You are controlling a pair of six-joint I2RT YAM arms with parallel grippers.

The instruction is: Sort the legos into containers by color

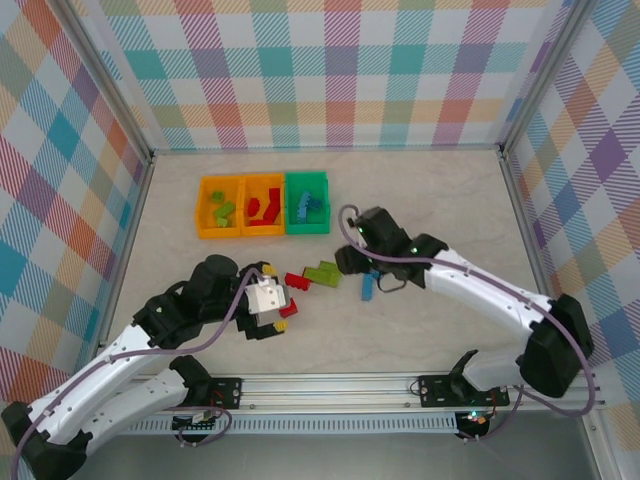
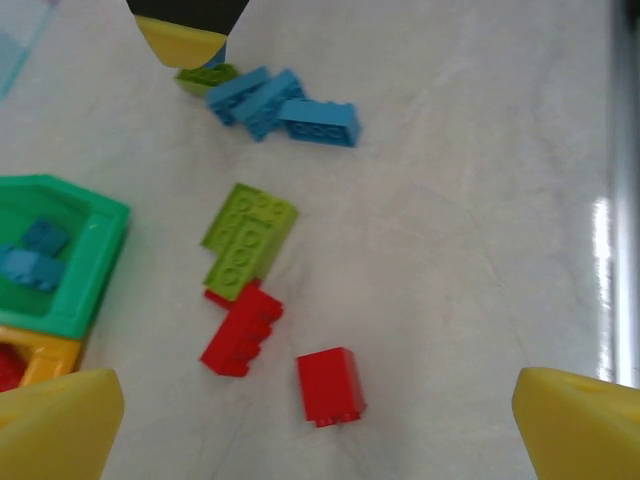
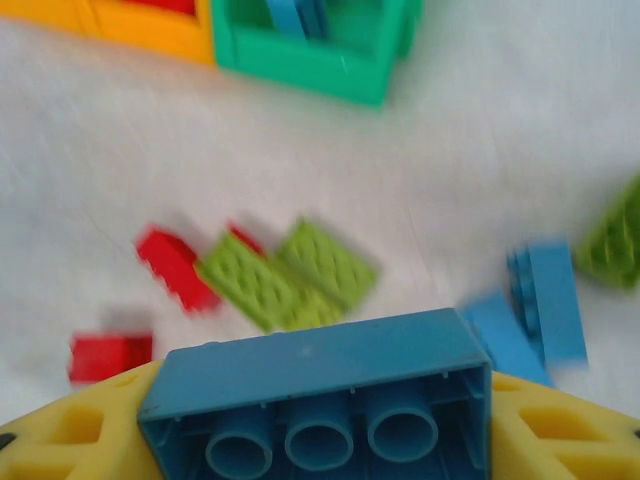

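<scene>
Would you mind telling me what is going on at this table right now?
Two robot arms are sorting lego bricks by color into three bins. The right gripper is shut on a blue brick, short of the green bin, which already holds blue ones. The left gripper hangs open over a red brick. The left orange bin holds lime green bricks, the middle orange bin red ones. Other bricks lie loose on the table.

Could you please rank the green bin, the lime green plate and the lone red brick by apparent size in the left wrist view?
1. green bin: largest, even though the frame edge cuts part of it off.
2. lime green plate: clearly smaller than the bin.
3. lone red brick: smallest.
</scene>
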